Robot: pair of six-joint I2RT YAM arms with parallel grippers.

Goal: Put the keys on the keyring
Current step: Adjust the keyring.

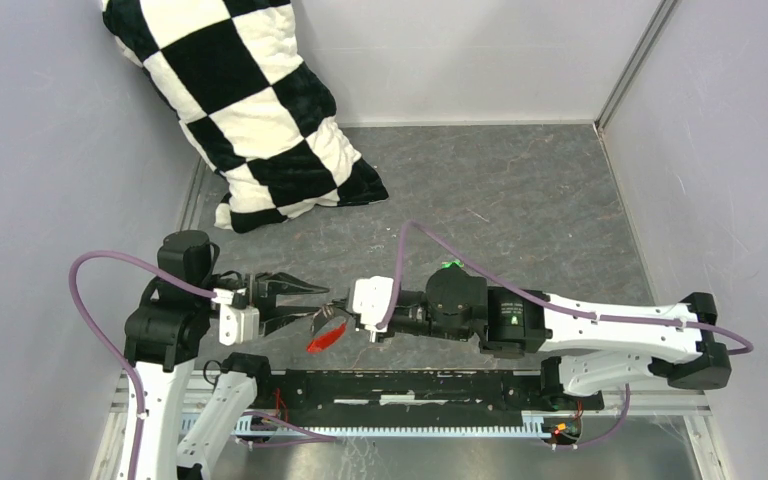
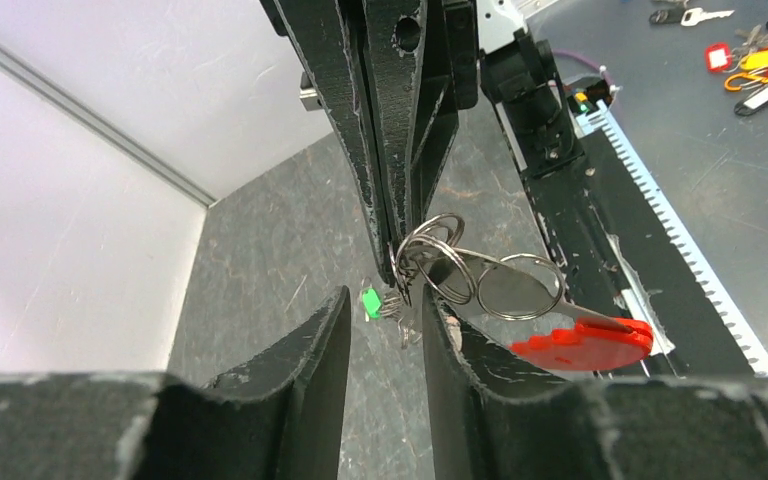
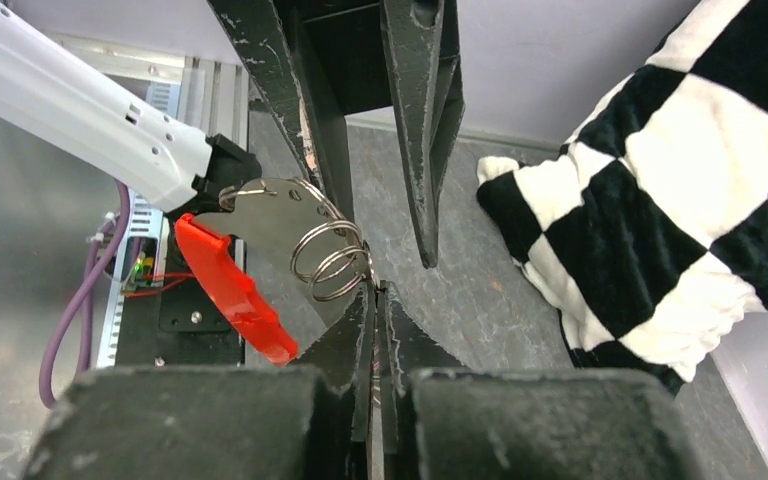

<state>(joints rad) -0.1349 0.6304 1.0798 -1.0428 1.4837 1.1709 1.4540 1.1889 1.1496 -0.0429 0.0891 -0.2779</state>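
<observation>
Top view, claws: the left claw [image 1: 318, 303] and right claw [image 1: 340, 313] meet tip to tip high over the table [image 1: 520, 200], between the arms.
Top view, keyring: the keyring [image 1: 326, 322] hangs between them, with its red tag [image 1: 324, 337] on the near side. The key's green head peeks out beside one arm.
Top view, pillow: a chequered pillow [image 1: 260, 110] lies in the far left corner, well apart.
Left wrist, left claw: the jaws are partly apart with nothing gripped. The ring sits just beside one finger.
Left wrist, right claw: it is pinched tight on the thin wire of the keyring, with coils and tag hanging off to one side.
Left wrist, key: the green-headed key [image 2: 371, 302] shows beneath the claws, apart from the ring. I cannot tell whether it lies on the table.
Right wrist, right claw: its fingers are closed on the ring's edge, and the tag droops sideways.
Right wrist, left claw: its two fingers stand apart by the ring, holding nothing.
Progress: one claw has the ring up and steadied, but the key looks not yet threaded on. By my reckoning, picking up the key and working it onto the coil is all left to do.
</observation>
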